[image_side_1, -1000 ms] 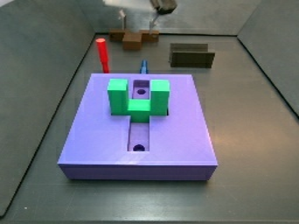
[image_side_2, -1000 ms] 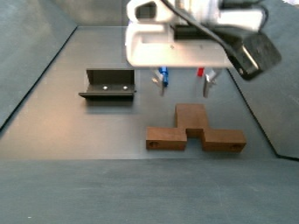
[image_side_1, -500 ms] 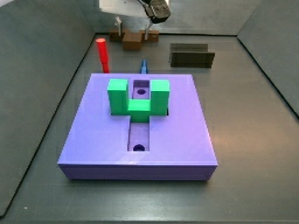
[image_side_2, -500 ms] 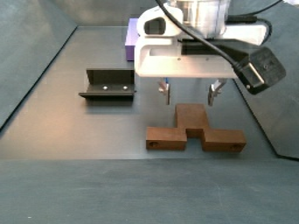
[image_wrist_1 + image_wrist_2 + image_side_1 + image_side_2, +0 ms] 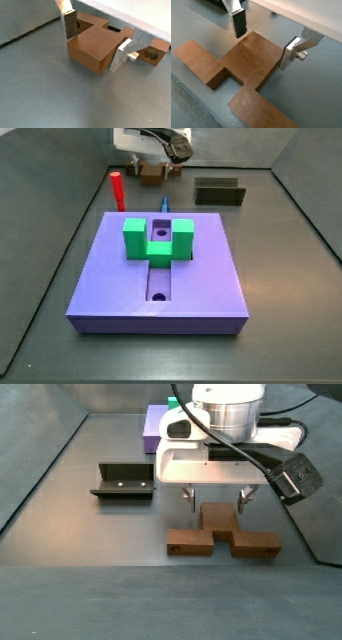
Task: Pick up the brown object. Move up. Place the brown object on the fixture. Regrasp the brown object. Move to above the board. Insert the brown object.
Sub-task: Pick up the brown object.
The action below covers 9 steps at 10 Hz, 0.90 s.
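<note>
The brown object is a tan-brown stepped piece lying flat on the grey floor; it also shows in both wrist views and, partly hidden behind the gripper, in a side view. My gripper is low over it and open, its silver fingers straddling the piece's middle block with small gaps on both sides. The gripper also shows in the other views. The fixture stands apart to one side. The purple board carries a green U-shaped block.
An upright red peg stands beside the board's far corner. A small blue pin sits at the board's far edge. Grey walls enclose the floor; the board's corner shows behind the gripper.
My gripper has come down from above the brown object until its open fingers sit on either side of the middle block. The brown object has not moved.
</note>
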### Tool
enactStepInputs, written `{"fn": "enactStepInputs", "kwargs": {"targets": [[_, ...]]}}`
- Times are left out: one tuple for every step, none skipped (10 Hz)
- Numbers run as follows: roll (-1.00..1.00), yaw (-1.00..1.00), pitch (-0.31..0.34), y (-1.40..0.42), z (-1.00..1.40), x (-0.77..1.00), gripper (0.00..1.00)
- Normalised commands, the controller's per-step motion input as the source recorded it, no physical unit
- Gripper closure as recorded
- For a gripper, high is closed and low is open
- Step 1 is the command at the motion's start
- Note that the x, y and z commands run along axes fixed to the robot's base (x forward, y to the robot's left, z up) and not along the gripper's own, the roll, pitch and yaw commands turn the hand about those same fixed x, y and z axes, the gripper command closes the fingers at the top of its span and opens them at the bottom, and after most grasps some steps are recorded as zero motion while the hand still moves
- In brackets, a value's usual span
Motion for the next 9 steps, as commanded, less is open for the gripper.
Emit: {"fn": "enactStepInputs", "kwargs": {"targets": [[-0.14,0.03,-0.024,0.00,-0.32,0.00,0.00],[-0.13,0.05,-0.017,0.00,-0.26,0.00,0.00],[-0.09,0.05,-0.004,0.01,-0.20,0.00,0.00],[0.00,0.00,0.000,0.00,0.00,0.00,0.00],[0.00,0.00,0.000,0.00,0.00,0.00,1.00],[0.00,0.00,0.000,0.00,0.00,0.00,1.00],[0.00,0.00,0.000,0.00,0.00,0.00,1.00],[0.00,0.00,0.000,0.00,0.00,0.00,1.00],[0.00,0.00,0.000,0.00,0.00,0.00,1.00]]}}
